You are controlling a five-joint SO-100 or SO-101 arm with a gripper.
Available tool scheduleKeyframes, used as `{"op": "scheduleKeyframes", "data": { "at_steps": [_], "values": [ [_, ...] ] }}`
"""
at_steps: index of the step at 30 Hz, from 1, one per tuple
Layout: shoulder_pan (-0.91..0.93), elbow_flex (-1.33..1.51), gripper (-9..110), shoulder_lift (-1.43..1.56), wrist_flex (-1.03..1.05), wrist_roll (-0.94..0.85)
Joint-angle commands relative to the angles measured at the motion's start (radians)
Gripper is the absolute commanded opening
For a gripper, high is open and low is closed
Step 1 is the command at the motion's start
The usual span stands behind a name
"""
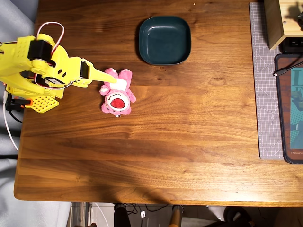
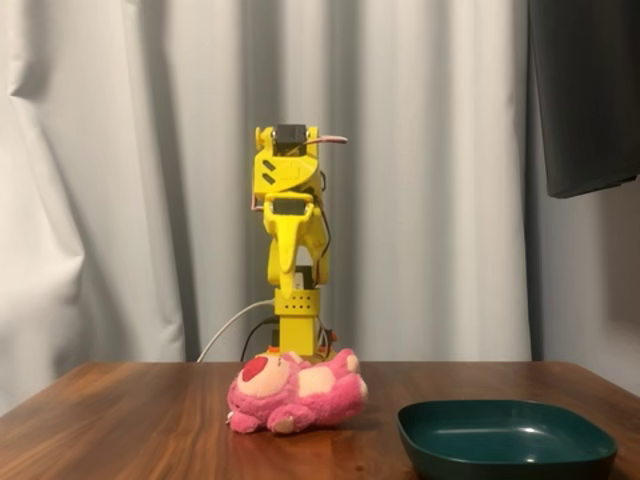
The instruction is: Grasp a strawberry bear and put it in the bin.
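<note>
The wooden desk (image 1: 156,142) carried a pink bear (image 1: 116,92) lying just beyond the claw (image 1: 110,82), a teal dish (image 1: 164,40) farther off, and a grey mat (image 1: 266,94) well apart.

The pink strawberry bear (image 1: 117,91) lies face-up on the table, apart from the empty teal bin (image 1: 164,39).

In the overhead view, the gripper (image 1: 115,83) tip overlaps the strawberry bear (image 1: 116,97), so how its jaws stand is unclear; the wooden box (image 1: 273,21) is cut off upper right.
</note>
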Motion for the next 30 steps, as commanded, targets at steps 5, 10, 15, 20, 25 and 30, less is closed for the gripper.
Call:
{"op": "scheduleKeyframes", "data": {
  "at_steps": [5, 10, 15, 20, 25, 30],
  "values": [
    [-0.100, -0.044, 39, -0.046, -0.005, -0.009],
    [-0.103, 0.005, 42, -0.046, -0.089, -0.011],
    [-0.086, 0.026, 44, -0.150, -0.167, 0.003],
    [-0.100, -0.029, 48, -0.298, -0.207, 0.005],
    [-0.101, -0.040, 50, -0.331, -0.198, 0.002],
    [-0.087, -0.025, 50, -0.347, -0.202, 0.000]
  ]
}}
